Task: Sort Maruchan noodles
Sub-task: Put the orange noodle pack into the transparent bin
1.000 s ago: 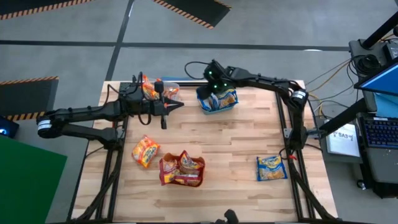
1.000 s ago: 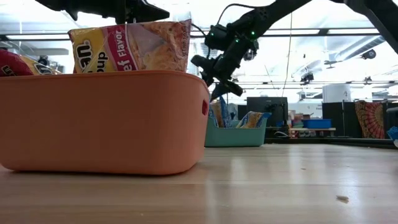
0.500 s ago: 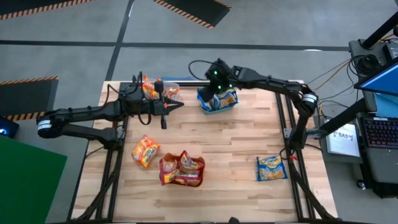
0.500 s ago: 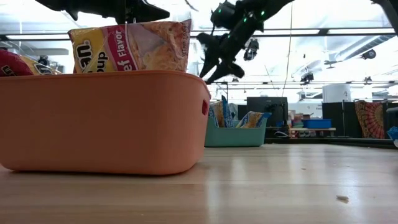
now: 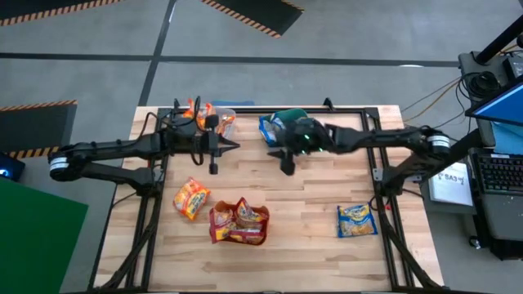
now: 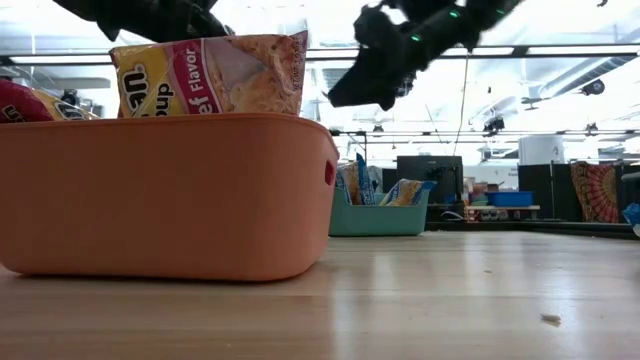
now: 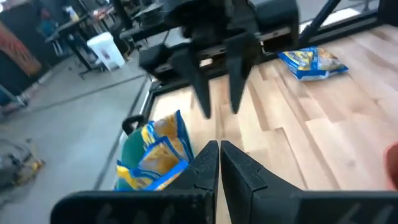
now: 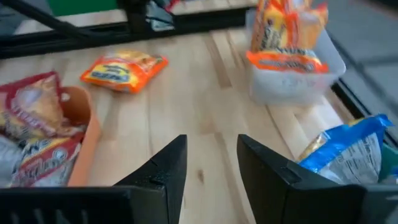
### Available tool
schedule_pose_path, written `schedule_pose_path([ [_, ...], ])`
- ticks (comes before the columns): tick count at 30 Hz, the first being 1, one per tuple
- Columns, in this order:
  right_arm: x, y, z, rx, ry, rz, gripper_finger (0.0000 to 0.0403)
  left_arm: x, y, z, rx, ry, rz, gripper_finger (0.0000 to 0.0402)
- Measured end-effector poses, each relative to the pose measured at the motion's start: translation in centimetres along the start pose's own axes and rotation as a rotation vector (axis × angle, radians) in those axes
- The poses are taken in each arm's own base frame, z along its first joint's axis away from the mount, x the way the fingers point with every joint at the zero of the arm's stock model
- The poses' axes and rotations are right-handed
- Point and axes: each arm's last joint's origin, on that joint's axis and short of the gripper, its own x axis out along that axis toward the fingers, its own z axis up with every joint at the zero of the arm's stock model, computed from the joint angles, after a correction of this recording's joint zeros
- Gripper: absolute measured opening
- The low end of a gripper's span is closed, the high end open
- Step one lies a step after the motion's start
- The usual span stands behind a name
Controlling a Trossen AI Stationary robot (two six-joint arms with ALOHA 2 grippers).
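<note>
High view has the right gripper (image 5: pixel 285 161) hanging over the wooden surface (image 5: pixel 310 196), just in front of the teal tub (image 5: pixel 278 124) stuffed with blue noodle packets (image 5: pixel 270 128). Its fingers (image 8: pixel 163 167) are spread apart with nothing between them. The left gripper (image 5: pixel 231 147) sits next to the clear tub (image 5: pixel 219 121) with the orange packets (image 5: pixel 198 114) in it, and its fingers (image 7: pixel 205 163) are pressed together, holding nothing.

Loose stuff on the surface: one orange packet (image 5: pixel 190 198) near the left side and one blue packet (image 5: pixel 357 220) well off to the right. Between them is the orange tub (image 5: pixel 237 235) with dark red packets (image 5: pixel 239 220) standing up in it. Low view shows that tub up close with a beef flavor packet (image 6: pixel 210 75) sticking above the rim.
</note>
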Motion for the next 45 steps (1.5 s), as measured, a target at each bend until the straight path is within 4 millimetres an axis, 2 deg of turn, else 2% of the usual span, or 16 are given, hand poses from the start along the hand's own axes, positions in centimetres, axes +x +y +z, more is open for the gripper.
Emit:
schedule_pose_path([
  [4,-1.2,0.8,-2.6,-0.055,-0.096,0.019,0.0122,-0.1,-0.1,-0.2,-0.086,0.019,-0.006,0.0000],
  [8,-3.1,0.9,-4.1,-0.058,-0.140,0.014,0.0115,-0.1,-0.1,-0.2,-0.181,0.025,-0.004,0.0000],
  [13,-5.9,0.8,-3.8,-0.104,-0.220,-0.005,0.0108,-0.5,0.5,0.4,-0.311,0.119,0.097,0.0000],
  [17,-8.0,1.0,-3.2,-0.160,-0.289,-0.018,0.0103,-1.1,1.4,1.4,-0.403,0.330,0.211,0.0000],
  [20,-9.1,1.1,-3.2,-0.164,-0.320,-0.017,0.0100,-1.8,1.7,2.0,-0.461,0.525,0.222,0.0000],
  [25,-9.5,1.2,-4.6,-0.177,-0.312,-0.020,0.0097,-2.6,1.2,1.6,-0.614,0.938,0.136,0.0000],
  [30,-9.8,1.0,-4.7,-0.181,-0.320,-0.036,0.0099,-2.0,0.3,-0.1,-0.737,1.227,0.115,0.0000],
  [34,-10.0,1.1,-4.7,-0.160,-0.326,-0.032,0.0098,-1.3,-0.7,-1.6,-0.811,1.320,0.077,0.0003],
  [37,-10.0,1.1,-4.7,-0.155,-0.328,-0.031,0.0094,-1.6,-1.5,-2.6,-0.830,1.364,0.068,0.0018],
  [40,-9.9,1.1,-4.7,-0.158,-0.324,-0.032,0.0092,-2.2,-1.9,-3.5,-0.863,1.394,0.096,0.0045],
  [45,-10.0,1.1,-4.7,-0.149,-0.327,-0.030,0.0091,-2.5,-2.7,-5.1,-0.899,1.433,0.120,0.0111],
])
